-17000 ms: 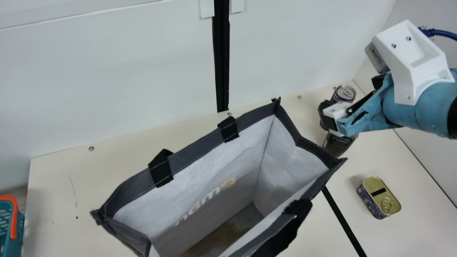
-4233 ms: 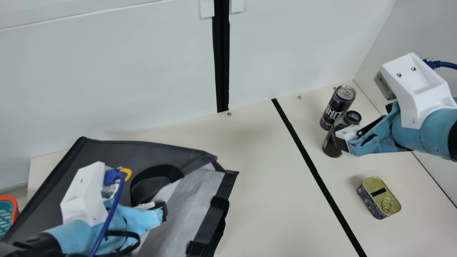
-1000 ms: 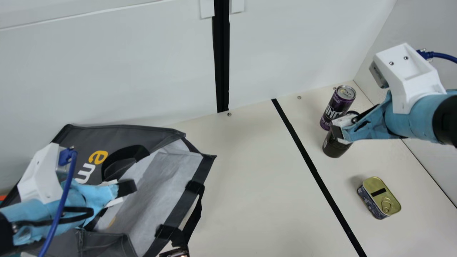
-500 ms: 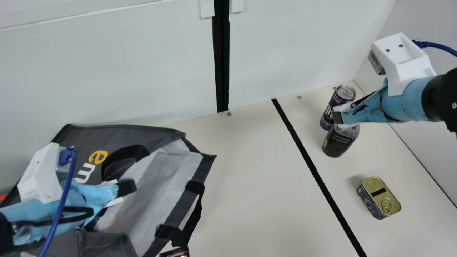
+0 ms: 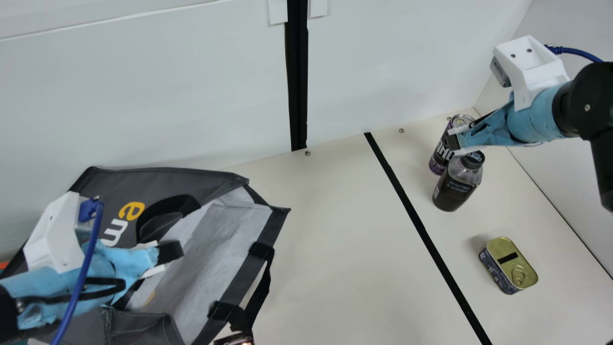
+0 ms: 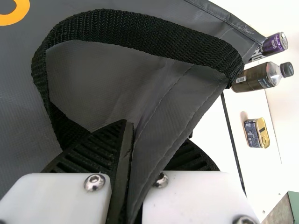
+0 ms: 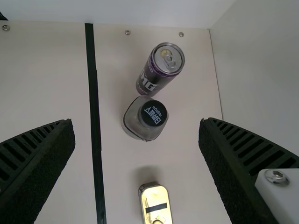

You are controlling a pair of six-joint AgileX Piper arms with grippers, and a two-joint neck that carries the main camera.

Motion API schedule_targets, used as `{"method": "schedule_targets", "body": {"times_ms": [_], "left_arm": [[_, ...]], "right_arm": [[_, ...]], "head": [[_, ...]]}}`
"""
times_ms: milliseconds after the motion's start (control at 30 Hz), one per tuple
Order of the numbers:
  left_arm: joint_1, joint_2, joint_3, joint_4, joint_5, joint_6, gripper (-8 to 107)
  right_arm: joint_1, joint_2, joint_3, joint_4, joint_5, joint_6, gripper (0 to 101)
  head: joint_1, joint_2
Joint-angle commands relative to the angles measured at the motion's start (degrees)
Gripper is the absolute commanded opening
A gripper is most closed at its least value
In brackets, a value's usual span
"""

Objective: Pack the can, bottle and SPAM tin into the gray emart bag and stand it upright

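The gray emart bag (image 5: 158, 178) lies tipped over at the main view's left, its mouth facing right. My left gripper (image 5: 173, 252) is at that mouth; in the left wrist view my left gripper (image 6: 131, 140) is shut on a fold of the bag's rim beside a black handle (image 6: 140, 31). The purple can (image 5: 439, 155) and dark bottle (image 5: 455, 187) stand close together at the right. The SPAM tin (image 5: 511, 265) lies nearer the front. My right gripper (image 5: 452, 142) hangs above the can and bottle; in the right wrist view my right gripper (image 7: 136, 125) has its fingers wide apart, holding nothing.
A black strip (image 5: 416, 223) runs along the table (image 5: 335, 239) between the bag and the three items. White walls (image 5: 191, 96) stand behind and at the right. A dark object (image 5: 234, 339) peeks in at the bottom edge, near the hanging handle.
Since the oldest view, the bag has gone from standing open mid-table to lying at the left, with my left arm now at it. Lately my right gripper has come lower and moved toward the back.
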Motion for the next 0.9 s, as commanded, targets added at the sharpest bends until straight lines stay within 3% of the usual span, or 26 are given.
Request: {"method": "schedule_targets", "body": {"times_ms": [0, 867], "left_arm": [[0.00, 0.00, 0.00, 0.00, 0.00, 0.00, -8], [0.00, 0.00, 0.00, 0.00, 0.00, 0.00, -8]], "right_arm": [[-0.20, 1.18, -0.68, 0.25, 0.02, -0.32, 95], [-2.26, 16.77, -11.20, 1.29, 0.02, -1.81, 95]], "head": [[-1.30, -0.14], [-1.30, -0.14]]}}
